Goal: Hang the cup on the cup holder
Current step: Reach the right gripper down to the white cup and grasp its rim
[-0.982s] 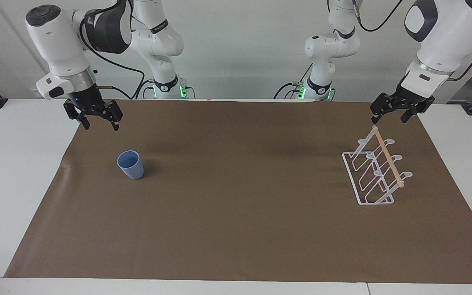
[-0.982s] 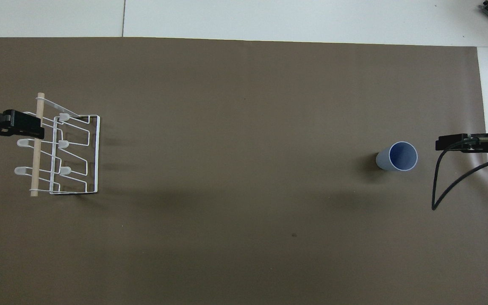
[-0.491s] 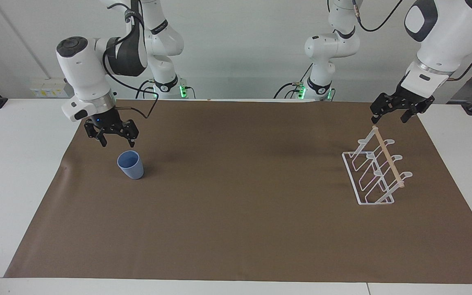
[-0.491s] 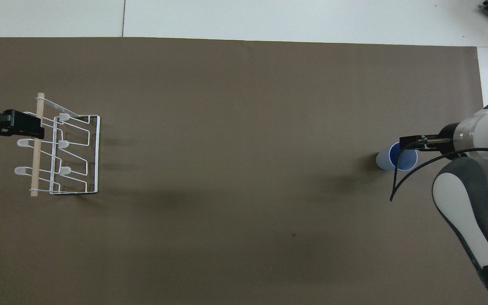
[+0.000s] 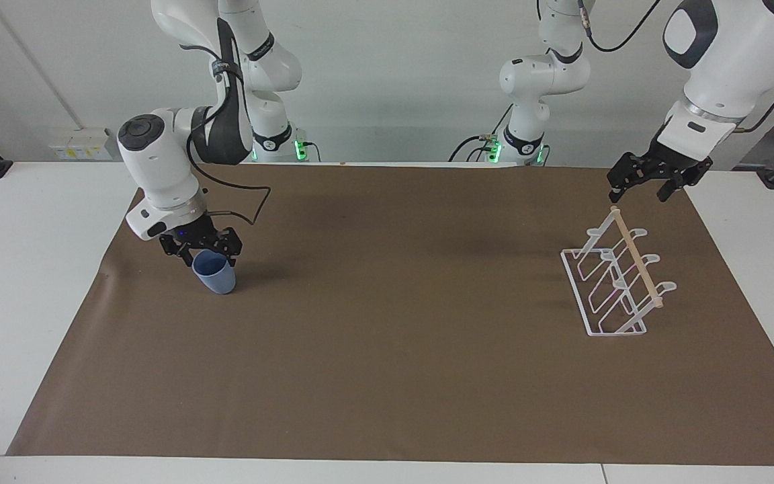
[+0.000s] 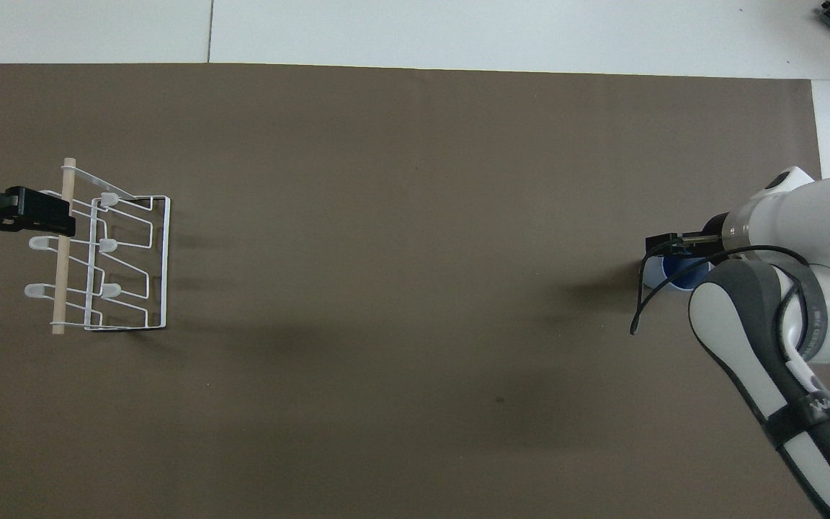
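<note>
Over cup [image 5: 214,275]: right tool [image 5: 202,249].

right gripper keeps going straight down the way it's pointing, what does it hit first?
Most likely the cup: the right gripper, open, points down right at the cup's rim, so the rim looks first in line, then the brown mat.

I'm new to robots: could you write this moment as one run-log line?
right gripper: open, at cup rim | cup: upright on mat, not lifted | left gripper: open, waiting above cup holder | hang: not done
</note>
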`<move>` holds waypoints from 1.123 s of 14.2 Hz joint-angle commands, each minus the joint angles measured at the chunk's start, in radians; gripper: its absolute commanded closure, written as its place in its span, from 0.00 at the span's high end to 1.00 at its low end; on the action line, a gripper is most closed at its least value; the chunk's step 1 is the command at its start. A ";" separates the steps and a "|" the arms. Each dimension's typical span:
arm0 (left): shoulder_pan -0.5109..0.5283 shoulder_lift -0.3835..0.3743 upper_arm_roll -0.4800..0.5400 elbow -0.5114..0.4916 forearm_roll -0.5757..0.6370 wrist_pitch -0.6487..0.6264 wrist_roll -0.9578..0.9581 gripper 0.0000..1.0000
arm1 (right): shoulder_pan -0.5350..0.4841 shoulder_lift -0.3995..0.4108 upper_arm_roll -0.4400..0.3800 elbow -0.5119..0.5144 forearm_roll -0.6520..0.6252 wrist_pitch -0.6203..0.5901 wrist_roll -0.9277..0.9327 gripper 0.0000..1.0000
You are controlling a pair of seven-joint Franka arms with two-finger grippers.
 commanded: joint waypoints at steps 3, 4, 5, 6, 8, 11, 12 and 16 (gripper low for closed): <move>0.007 -0.010 -0.003 -0.017 -0.010 0.004 0.001 1.00 | 0.021 -0.016 0.003 -0.053 0.011 0.061 0.011 1.00; 0.007 -0.010 -0.003 -0.017 -0.009 0.004 0.001 1.00 | 0.021 -0.018 0.003 -0.056 0.011 0.062 0.008 1.00; 0.007 -0.010 -0.003 -0.017 -0.009 0.004 0.001 1.00 | 0.021 -0.015 0.003 -0.059 0.011 0.062 0.002 1.00; 0.007 -0.010 -0.003 -0.017 -0.010 0.004 0.000 1.00 | 0.021 -0.015 0.003 -0.077 0.011 0.067 0.002 1.00; 0.007 -0.010 -0.003 -0.017 -0.010 0.004 0.001 1.00 | 0.021 -0.024 0.005 -0.107 0.011 0.088 0.002 1.00; 0.007 -0.010 -0.003 -0.017 -0.010 0.004 0.001 1.00 | 0.023 -0.025 0.005 -0.111 0.011 0.088 0.006 1.00; 0.007 -0.010 -0.003 -0.017 -0.009 0.004 0.001 1.00 | 0.023 -0.027 0.005 -0.117 0.011 0.088 0.006 1.00; 0.007 -0.010 -0.003 -0.017 -0.010 0.004 0.001 1.00 | 0.023 -0.027 0.005 -0.121 0.011 0.090 0.011 1.00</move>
